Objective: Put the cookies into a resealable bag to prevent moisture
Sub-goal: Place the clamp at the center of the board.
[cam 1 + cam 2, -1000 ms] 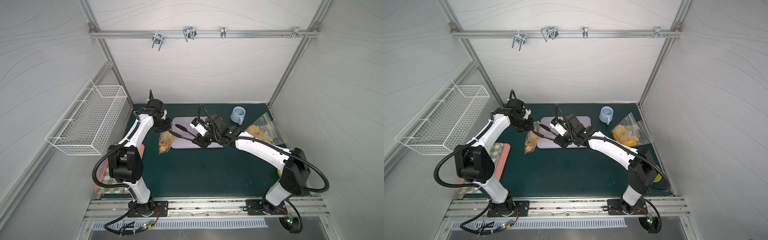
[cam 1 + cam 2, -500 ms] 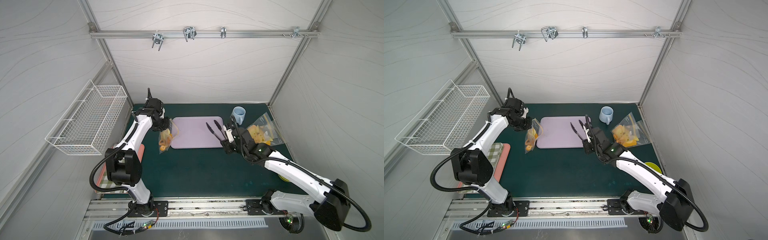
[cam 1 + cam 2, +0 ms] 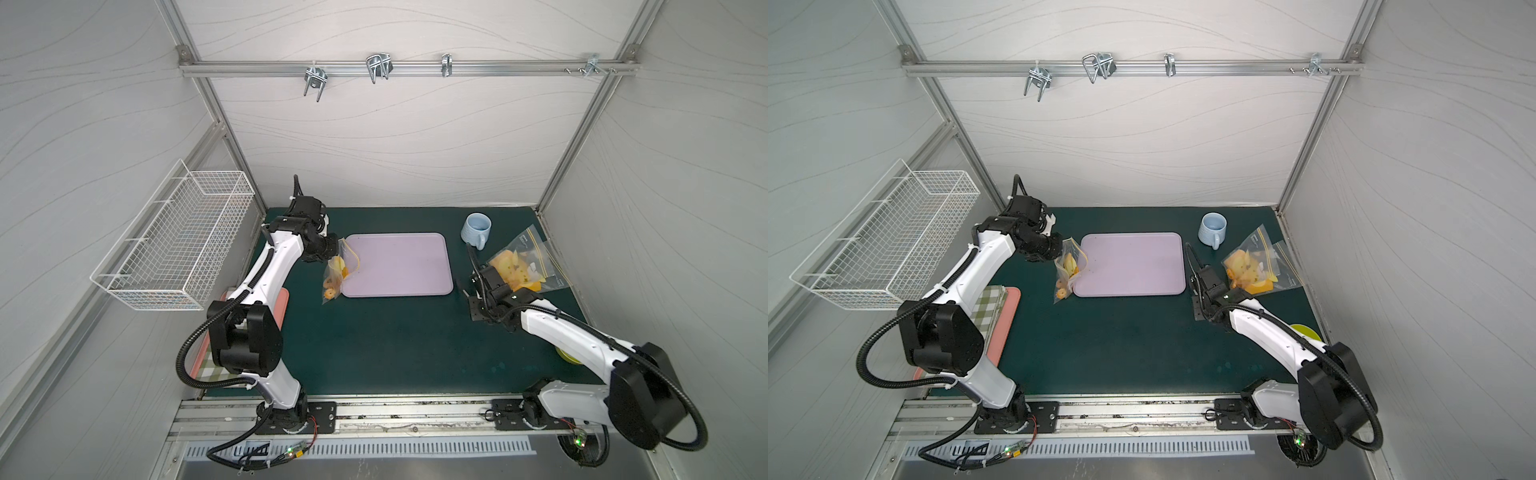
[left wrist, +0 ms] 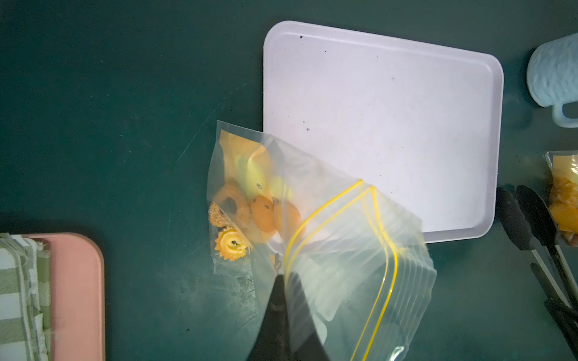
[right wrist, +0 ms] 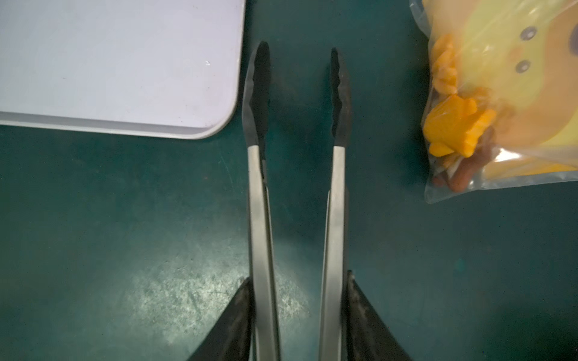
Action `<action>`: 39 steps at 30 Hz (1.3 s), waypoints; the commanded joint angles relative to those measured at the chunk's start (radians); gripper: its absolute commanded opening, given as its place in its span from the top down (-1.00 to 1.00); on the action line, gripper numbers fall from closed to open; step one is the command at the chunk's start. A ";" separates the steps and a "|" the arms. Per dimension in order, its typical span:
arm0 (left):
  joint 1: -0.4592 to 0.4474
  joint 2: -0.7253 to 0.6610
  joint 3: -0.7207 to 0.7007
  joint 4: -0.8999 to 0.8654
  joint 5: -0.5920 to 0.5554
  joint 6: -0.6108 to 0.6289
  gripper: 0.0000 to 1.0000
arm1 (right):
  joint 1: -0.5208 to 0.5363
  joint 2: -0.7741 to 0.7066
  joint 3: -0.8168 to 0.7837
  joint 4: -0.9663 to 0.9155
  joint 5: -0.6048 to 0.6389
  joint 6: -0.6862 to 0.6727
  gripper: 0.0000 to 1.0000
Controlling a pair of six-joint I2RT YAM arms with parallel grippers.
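Observation:
A clear resealable bag (image 4: pixel 344 250) with a yellow zip line hangs beside the left edge of the lavender tray (image 3: pixel 399 266). My left gripper (image 4: pixel 285 276) is shut on the bag's rim, also seen in both top views (image 3: pixel 332 254) (image 3: pixel 1059 253). Several orange-golden cookies (image 4: pixel 250 215) lie in its lower end, which rests on the green mat. My right gripper (image 5: pixel 298 278) is shut on metal tongs (image 5: pixel 259 203). The tongs' black tips stand apart with nothing between them, low over the mat. They sit between the tray's near right corner and a second bag (image 5: pixel 500 93) holding more cookies.
A pale blue mug (image 3: pixel 476 230) stands at the back right, behind the second bag (image 3: pixel 523 266). A pink tray with a checked cloth (image 3: pixel 1005 316) lies at the left edge. A white wire basket (image 3: pixel 178 245) hangs on the left wall. A yellow-green object (image 3: pixel 1306 332) shows under the right arm.
My right arm has drawn back from over the tray to the right side, carrying the tongs. The left gripper has kept hold of the bag almost in place.

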 commanded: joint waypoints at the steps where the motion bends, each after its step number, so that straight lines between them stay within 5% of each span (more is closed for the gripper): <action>1: -0.002 -0.036 0.009 0.020 -0.016 -0.005 1.00 | -0.016 0.050 0.044 -0.027 -0.020 0.044 0.10; 9: -0.002 -0.088 -0.028 0.033 -0.025 -0.040 1.00 | -0.052 0.201 0.087 -0.085 -0.124 0.065 0.00; 19: -0.002 -0.216 -0.069 -0.002 -0.062 -0.082 1.00 | -0.056 0.112 0.074 -0.095 -0.076 0.104 -0.72; 30: -0.046 -0.361 -0.041 -0.057 -0.073 -0.236 1.00 | 0.024 -0.234 0.020 0.113 -0.129 -0.022 -0.71; 39: -0.275 -0.457 -0.075 -0.045 -0.231 -0.505 1.00 | 0.068 -0.286 0.014 0.316 -0.357 -0.070 -0.70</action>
